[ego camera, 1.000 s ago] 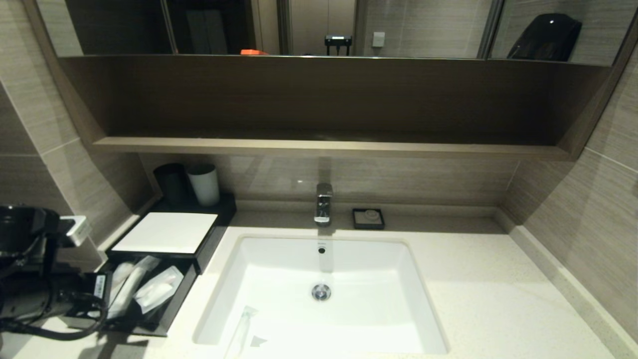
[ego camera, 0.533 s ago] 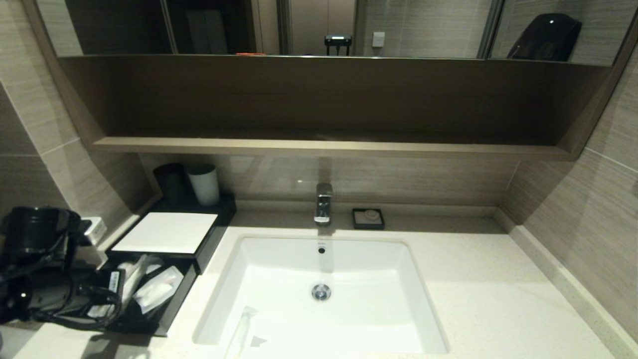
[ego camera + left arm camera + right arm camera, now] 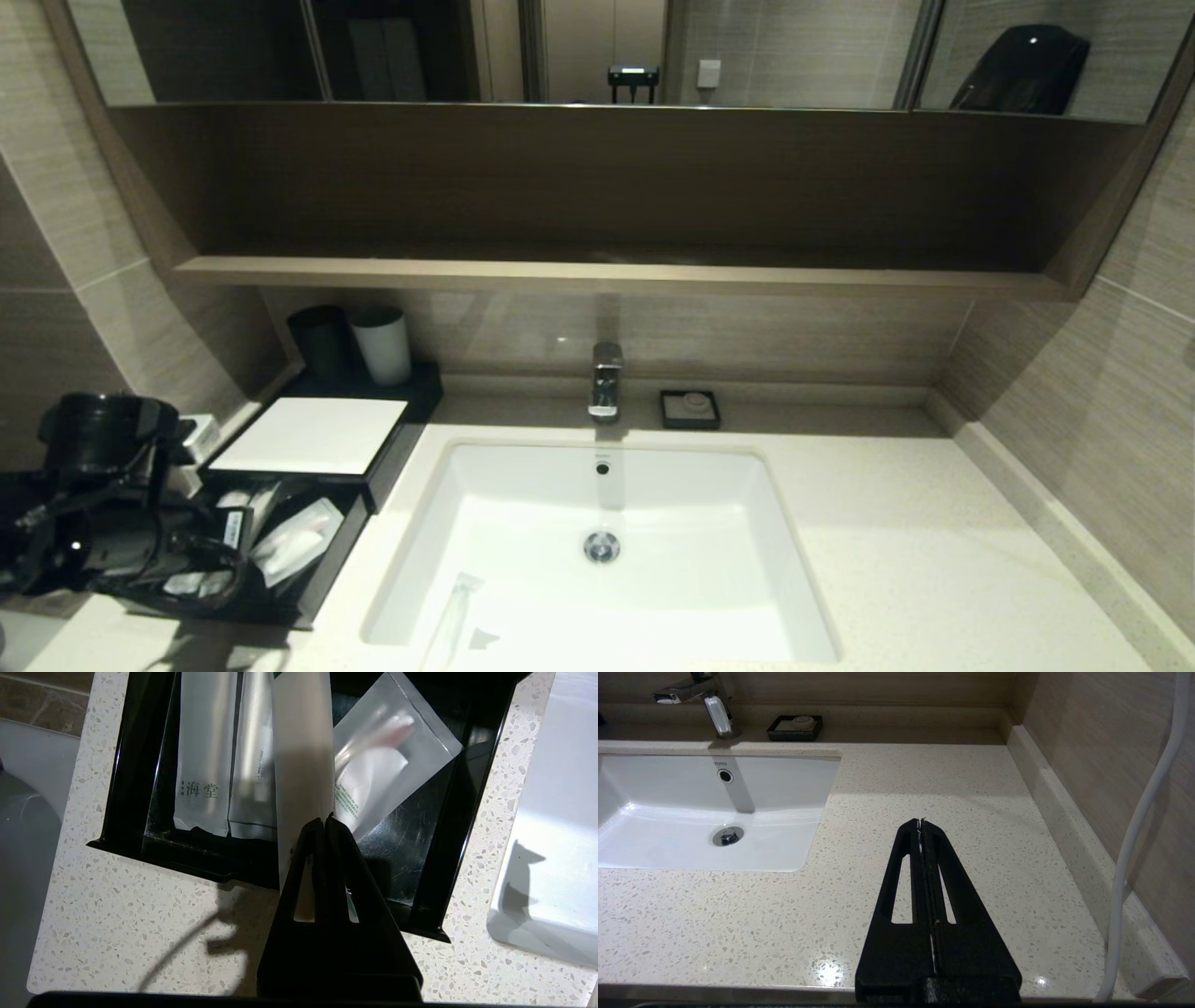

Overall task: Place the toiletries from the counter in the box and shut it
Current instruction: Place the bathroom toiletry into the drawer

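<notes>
left tool moved right over drawer, pressed together, seemingly pinching long packet.

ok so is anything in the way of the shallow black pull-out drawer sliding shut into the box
Possibly. A long frosted plastic packet lies across the shallow black drawer's front rim, its end sticking out over the speckled counter under the shut left gripper. Nothing else visible blocks it.

Vanity counter, head view.
White sink basin centre; faucet and black soap dish behind. Black box, drawer pulled out, wrapped packets inside; left arm over drawer; two cups behind.
</notes>
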You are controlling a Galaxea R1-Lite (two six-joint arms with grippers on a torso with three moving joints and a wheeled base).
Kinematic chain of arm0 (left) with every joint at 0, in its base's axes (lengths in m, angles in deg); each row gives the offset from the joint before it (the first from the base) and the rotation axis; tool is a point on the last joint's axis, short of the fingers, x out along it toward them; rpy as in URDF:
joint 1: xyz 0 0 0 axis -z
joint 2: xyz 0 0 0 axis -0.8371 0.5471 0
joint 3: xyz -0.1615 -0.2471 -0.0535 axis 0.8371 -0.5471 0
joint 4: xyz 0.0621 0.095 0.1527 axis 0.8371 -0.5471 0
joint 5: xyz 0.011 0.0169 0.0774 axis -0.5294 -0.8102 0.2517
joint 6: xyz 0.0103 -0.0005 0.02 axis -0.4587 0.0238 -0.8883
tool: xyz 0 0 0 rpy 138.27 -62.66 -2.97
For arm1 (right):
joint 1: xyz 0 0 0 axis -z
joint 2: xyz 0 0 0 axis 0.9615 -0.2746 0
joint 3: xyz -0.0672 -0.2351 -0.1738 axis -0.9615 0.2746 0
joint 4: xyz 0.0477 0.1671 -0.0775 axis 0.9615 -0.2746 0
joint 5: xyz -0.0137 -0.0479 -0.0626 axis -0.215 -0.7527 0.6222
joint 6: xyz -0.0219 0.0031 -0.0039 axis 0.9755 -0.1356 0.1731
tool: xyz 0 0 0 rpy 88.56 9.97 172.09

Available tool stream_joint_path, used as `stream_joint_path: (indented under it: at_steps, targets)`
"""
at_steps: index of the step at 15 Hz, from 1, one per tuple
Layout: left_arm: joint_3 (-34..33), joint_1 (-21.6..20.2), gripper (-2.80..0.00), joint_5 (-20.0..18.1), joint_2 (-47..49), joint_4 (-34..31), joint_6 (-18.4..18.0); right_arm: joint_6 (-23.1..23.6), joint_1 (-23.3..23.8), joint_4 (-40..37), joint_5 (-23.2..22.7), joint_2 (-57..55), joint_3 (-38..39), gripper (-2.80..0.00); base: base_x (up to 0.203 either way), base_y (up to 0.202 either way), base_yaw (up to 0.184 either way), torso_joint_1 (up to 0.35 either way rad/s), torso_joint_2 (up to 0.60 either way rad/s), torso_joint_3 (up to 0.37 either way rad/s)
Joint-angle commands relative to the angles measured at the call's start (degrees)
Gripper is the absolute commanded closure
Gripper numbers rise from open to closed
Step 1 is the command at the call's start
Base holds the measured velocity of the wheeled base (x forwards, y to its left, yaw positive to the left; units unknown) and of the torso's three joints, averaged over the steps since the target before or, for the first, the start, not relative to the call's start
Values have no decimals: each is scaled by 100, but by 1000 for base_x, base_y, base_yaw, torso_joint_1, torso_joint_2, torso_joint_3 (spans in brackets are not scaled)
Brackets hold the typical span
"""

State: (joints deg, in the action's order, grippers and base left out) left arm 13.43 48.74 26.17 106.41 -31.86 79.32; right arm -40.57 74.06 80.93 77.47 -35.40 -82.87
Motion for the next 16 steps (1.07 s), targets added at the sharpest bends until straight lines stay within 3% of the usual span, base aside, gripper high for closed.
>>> stream_joint_path:
  at_steps: [1,6,16]
  targets:
    - [94,-75,0,3,202,15,-6,-5,0,-2,2,8,2,0,0,0,0,0,0,0]
    - [291,-436,0,-5,482,15,-236,-4,0,-2,2,0,6,0,0,0,0,0,0,0]
    - [432,-587,0,-5,1068,217,-407,4,0,-2,2,0,-1,0,0,0,0,0,0,0]
